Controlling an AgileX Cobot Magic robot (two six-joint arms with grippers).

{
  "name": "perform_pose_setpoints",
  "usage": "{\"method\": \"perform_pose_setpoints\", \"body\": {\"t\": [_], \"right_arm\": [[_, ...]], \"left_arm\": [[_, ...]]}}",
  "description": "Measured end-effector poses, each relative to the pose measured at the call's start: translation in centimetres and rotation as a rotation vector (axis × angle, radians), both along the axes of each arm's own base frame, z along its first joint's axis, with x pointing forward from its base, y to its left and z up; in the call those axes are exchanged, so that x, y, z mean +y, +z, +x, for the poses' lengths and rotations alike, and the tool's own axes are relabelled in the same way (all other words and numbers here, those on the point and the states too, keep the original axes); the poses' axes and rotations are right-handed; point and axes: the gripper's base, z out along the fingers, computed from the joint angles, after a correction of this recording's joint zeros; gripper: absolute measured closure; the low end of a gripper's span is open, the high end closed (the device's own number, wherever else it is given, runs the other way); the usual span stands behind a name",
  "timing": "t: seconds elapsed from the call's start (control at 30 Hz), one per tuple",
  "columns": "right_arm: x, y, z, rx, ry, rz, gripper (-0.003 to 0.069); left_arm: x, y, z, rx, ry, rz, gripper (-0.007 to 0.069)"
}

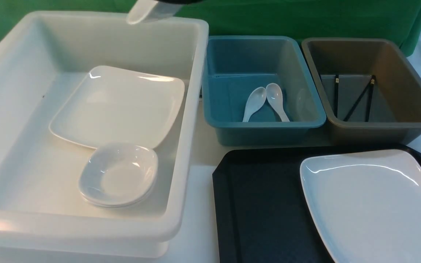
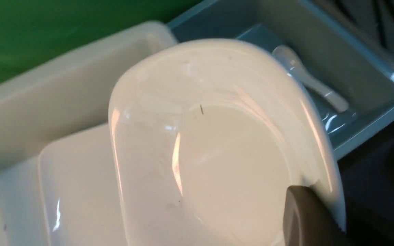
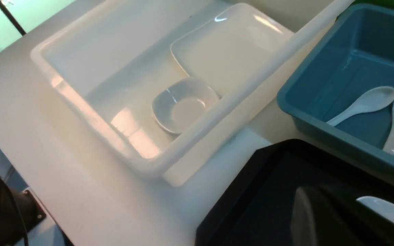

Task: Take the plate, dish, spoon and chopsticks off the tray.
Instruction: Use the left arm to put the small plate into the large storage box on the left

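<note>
A small white dish point(image 2: 210, 153) hangs tilted over the white tub's far wall, and my left gripper point(image 2: 316, 198) is shut on its rim; it shows at the top edge of the front view as the dish point(image 1: 141, 11). The black tray point(image 1: 261, 204) carries one large white plate point(image 1: 375, 204) on its right side. Two white spoons point(image 1: 256, 100) lie in the teal tub point(image 1: 210, 91). Black chopsticks point(image 1: 356, 98) lie in the brown tub point(image 1: 415, 91). My right gripper point(image 3: 320, 208) is shut on nothing, high above the table.
The big white tub point(image 1: 13, 91) on the left holds another large plate point(image 1: 122, 106) and stacked small dishes point(image 1: 119, 175). A strip of white table point(image 1: 199, 204) separates it from the tray. A green cloth point(image 1: 287, 18) hangs behind the tubs.
</note>
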Motion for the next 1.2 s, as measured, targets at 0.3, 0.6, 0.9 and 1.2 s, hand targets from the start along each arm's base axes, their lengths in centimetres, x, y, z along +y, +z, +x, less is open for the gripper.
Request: {"method": "perform_pose_setpoints", "body": {"t": [0.3, 0.6, 0.9, 1.2], "right_arm": [[5.0, -3.0, 5.3, 0.115, 0.158, 0.023, 0.0635], [10.4, -4.8, 9.9, 0.205, 0.244, -0.022, 0.0635], [11.7, -4.9, 11.7, 0.239, 0.227, -0.015, 0.0635], [11.1, -4.9, 11.9, 0.244, 0.219, -0.057, 0.0635]], "left_arm": [[3.5, -10.2, -0.9, 0.305, 0.074, 0.102, 0.06], [3.4, -18.0, -1.6, 0.355, 0.046, 0.11, 0.06], [3.7, -20.0, -2.0, 0.345, 0.016, 0.138, 0.0593], [3.7, -20.0, -2.0, 0.342, 0.023, 0.131, 0.0314]]}}
